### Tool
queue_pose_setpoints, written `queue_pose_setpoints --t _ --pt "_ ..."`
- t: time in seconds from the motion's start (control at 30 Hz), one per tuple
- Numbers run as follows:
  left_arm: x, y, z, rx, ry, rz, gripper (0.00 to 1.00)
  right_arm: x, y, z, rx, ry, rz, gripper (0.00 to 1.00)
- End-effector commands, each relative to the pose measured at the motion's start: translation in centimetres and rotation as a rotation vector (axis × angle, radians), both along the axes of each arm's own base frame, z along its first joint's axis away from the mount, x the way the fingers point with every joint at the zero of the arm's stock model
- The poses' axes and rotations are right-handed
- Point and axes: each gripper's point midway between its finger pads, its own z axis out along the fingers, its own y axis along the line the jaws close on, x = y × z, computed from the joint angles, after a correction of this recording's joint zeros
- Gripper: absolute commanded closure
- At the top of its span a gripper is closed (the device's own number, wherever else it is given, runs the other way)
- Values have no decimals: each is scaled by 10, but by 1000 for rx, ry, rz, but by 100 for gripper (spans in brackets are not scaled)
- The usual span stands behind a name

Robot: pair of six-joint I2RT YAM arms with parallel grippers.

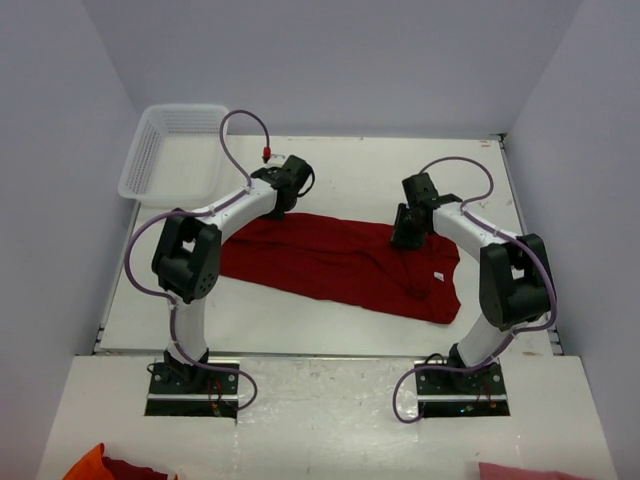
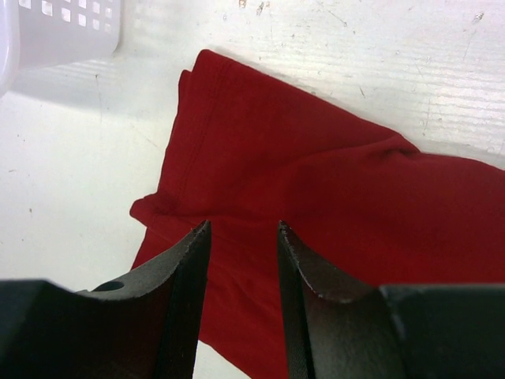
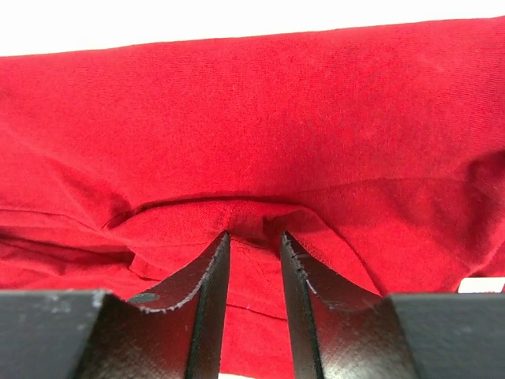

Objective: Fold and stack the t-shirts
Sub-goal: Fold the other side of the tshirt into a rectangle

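The dark red t-shirt [image 1: 340, 262] lay folded in a long strip across the middle of the table [image 1: 300, 322], its near hem toward the arms' bases and a small white label [image 1: 437, 274] showing near its right end. It looked light, limp and quick to wrinkle (nothing stiff to push against), so I judged it would sag and slide unless pinched at two well-separated points along one edge, best at a hem or seam where the cloth is doubled.

Both arms reached over the shirt to its far edge. The right arm [image 1: 510, 280] bent down steeply, and the right gripper [image 3: 254, 234] pressed into the cloth with its jaws part closed. A small ridge of fabric had bunched at the tips. Whether it was truly pinched I could not tell.

The left arm [image 1: 185, 260] stretched farther, toward the shirt's far left corner. The left gripper [image 2: 243, 227] hovered above the cloth with its jaws apart and nothing between them.

Beyond it, at the table's far left, stood a white mesh basket [image 1: 135, 165].
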Motion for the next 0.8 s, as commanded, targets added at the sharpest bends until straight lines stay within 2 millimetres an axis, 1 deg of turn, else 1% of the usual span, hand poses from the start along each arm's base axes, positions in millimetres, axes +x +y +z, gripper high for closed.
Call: queue_pose_setpoints --t 0.0,0.07,0.1,0.17,0.27,0.3,0.33,0.37,0.4,0.47,0.53,0.6,0.63,0.7,0.77 --pt "13 -3 15 -17 -50 -7 60 7 4 -2 16 -20 19 67" --pt "13 -3 14 -18 -46 -8 60 8 4 -5 14 -18 22 69" --pt "13 -3 13 -15 -44 -8 60 9 4 -5 14 -21 22 73" --pt "13 -3 11 -16 -40 -7 60 11 5 -5 16 -20 24 76" --pt "12 -3 10 -13 -37 -9 60 12 6 -4 19 -26 25 85" --pt "13 -3 10 -13 -38 -9 60 13 6 -3 20 -29 22 92" --pt "13 -2 11 -13 -38 -8 60 13 6 -1 20 -38 24 96" --pt "12 -3 11 -14 -39 -8 60 11 6 -2 21 -35 24 98" --pt "13 -3 11 -15 -40 -8 60 10 6 2 26 -46 26 99" --pt "12 -3 8 -14 -34 -9 60 4 5 2 23 -47 29 100" --pt "11 -3 6 -13 -30 -7 60 1 6 10 33 -68 32 100" --pt "10 -3 2 -10 -22 -7 60 -7 7 10 37 -64 40 100" --pt "9 -2 2 -9 -22 -2 60 -10 10 17 46 -77 43 100" --pt "8 -1 -1 -2 -17 -1 60 -22 15 18 56 -69 57 100" --pt "6 2 -2 7 -13 3 60 -37 26 28 63 -86 80 100"
